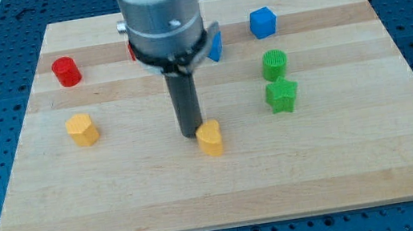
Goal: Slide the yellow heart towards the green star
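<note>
The yellow heart (210, 138) sits near the board's middle, a little toward the view's bottom. The green star (281, 96) lies to its right and slightly higher. My tip (190, 133) is at the end of the dark rod, touching or nearly touching the heart's upper left side. The arm's grey body hangs over the board's top middle.
A green cylinder (275, 64) stands just above the star. A blue cube (263, 22) is at top right, a blue block (215, 47) is partly hidden by the arm. A red cylinder (66, 71) and a yellow block (81, 129) are at left. The wooden board (121, 200) has blue pegboard around it.
</note>
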Robot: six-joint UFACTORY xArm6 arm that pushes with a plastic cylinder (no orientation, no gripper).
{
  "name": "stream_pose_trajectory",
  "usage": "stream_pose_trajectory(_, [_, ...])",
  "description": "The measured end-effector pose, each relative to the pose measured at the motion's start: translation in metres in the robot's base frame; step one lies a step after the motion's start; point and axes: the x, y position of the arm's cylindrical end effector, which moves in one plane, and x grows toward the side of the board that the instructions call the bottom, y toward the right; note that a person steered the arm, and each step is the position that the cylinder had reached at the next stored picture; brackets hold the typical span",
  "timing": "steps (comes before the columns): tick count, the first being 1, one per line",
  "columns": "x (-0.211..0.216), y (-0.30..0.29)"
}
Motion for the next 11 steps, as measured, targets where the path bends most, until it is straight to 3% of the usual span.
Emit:
stream_pose_trajectory(3, [0.02, -0.022])
stream_pose_trajectory(5, [0.048, 0.019])
stream_pose_trajectory(7, [0.022, 0.026])
stream_pose_trajectory(9, [0.022, 0.054])
stream_pose_trajectory(11, [0.005, 0.037])
